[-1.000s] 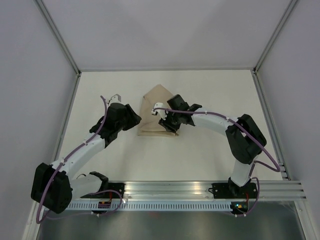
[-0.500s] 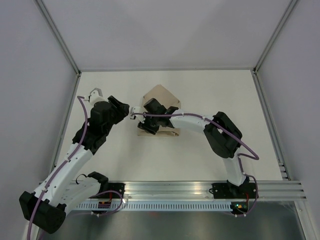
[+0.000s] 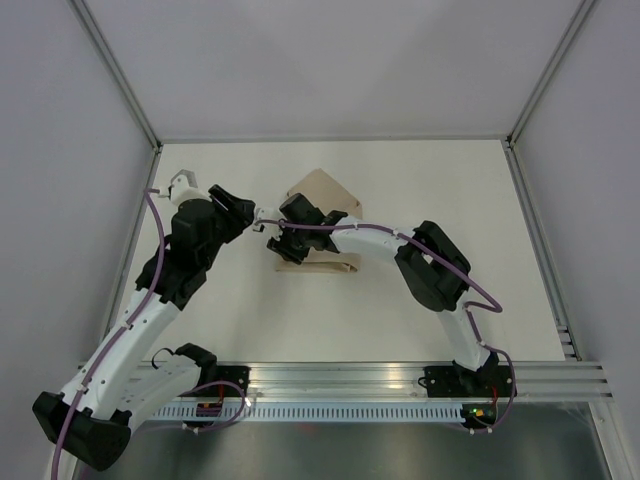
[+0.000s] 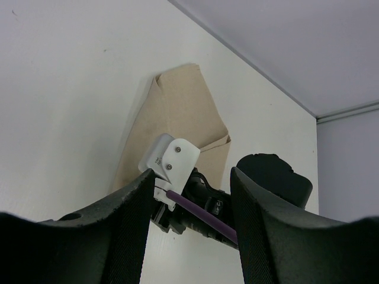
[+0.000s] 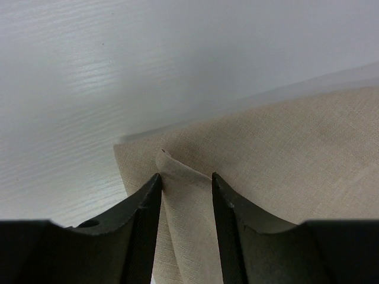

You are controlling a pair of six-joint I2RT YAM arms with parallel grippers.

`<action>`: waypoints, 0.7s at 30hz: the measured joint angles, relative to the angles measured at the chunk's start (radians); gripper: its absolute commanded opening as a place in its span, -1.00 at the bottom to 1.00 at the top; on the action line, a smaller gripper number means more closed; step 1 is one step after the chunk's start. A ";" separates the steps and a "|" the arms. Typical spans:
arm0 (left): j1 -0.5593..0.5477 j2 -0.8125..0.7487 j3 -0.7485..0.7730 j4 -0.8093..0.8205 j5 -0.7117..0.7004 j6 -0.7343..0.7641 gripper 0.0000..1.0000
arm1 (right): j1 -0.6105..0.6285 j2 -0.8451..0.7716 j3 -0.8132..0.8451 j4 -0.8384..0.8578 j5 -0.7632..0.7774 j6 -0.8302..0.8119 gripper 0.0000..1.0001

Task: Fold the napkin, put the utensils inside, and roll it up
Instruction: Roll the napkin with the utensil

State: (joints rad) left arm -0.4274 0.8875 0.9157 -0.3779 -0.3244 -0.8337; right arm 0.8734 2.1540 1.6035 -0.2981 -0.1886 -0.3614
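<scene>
The napkin (image 3: 322,188) is plain beige woven cloth, matte, folded into an uneven, angular shape on the smooth white tabletop (image 3: 400,300), left of centre and toward the far side. From above, the right arm (image 3: 350,238) lies across it, so only a pointed far flap and a strip along the near edge show.

The left wrist view shows the same cloth as a tall pointed wedge with crisp edges and a notch on its right side. In front of it sit the right arm's black wrist, its white bracket (image 4: 169,160) and a purple cable (image 4: 201,210).

Only the right wrist view shows the weave up close. It also shows a narrow raised fold at the napkin's left edge, with a flap overlapping the layer beneath.

The right fingers (image 5: 185,177) are black, tapered and about half open. They straddle that raised fold, which sits against the left finger but leaves a gap before the right one, so they do not yet have hold of the napkin.

The left fingers (image 4: 190,177) stand wide apart just left of the napkin, holding nothing and touching nothing.
</scene>
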 measured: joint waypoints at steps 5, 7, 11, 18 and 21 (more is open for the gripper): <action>0.000 0.000 0.002 -0.006 0.002 0.000 0.19 | 0.000 0.011 0.000 -0.001 -0.001 0.009 -0.09; 0.000 0.000 0.002 -0.010 0.005 0.000 0.19 | 0.000 0.013 0.000 -0.001 -0.001 0.012 -0.09; 0.000 0.001 0.003 -0.011 0.012 0.000 0.20 | 0.002 0.021 0.001 0.003 -0.005 0.023 -0.10; 0.000 0.001 0.003 -0.011 0.017 0.000 0.20 | 0.002 0.022 0.002 0.003 -0.008 0.034 -0.19; 0.000 0.004 0.003 -0.011 0.020 0.000 0.20 | 0.004 0.023 0.002 0.003 -0.009 0.040 -0.39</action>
State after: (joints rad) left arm -0.4274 0.8917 0.9192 -0.3889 -0.3042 -0.8333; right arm 0.8772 2.1765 1.6054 -0.2951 -0.1974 -0.3214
